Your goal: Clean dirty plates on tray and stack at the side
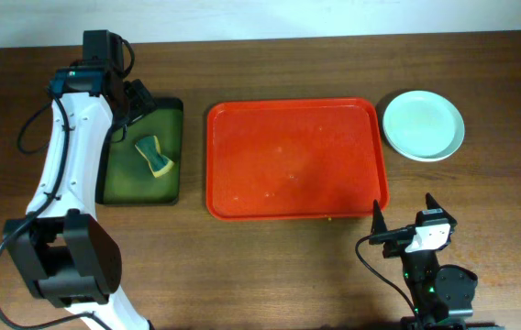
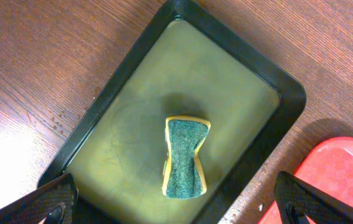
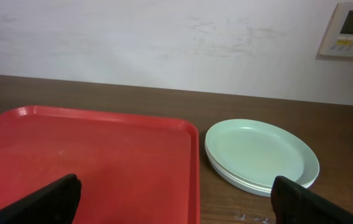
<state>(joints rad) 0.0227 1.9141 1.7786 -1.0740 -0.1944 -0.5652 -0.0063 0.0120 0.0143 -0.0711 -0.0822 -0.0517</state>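
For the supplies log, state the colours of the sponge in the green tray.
Sponge: dark green scrub face, yellow body; clearest in the left wrist view.

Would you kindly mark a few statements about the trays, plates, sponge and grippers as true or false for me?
1. The red tray holds no plates. True.
2. The plates are stacked beside the tray on the left arm's side. False: the stack sits off the tray on the right arm's side.
3. The sponge lies inside the dark green tray. True.
4. The left gripper is shut on the sponge. False: it is open above the green tray, and the sponge lies free below it.
5. The right gripper holds a plate. False: it is open and empty, near the red tray's edge.
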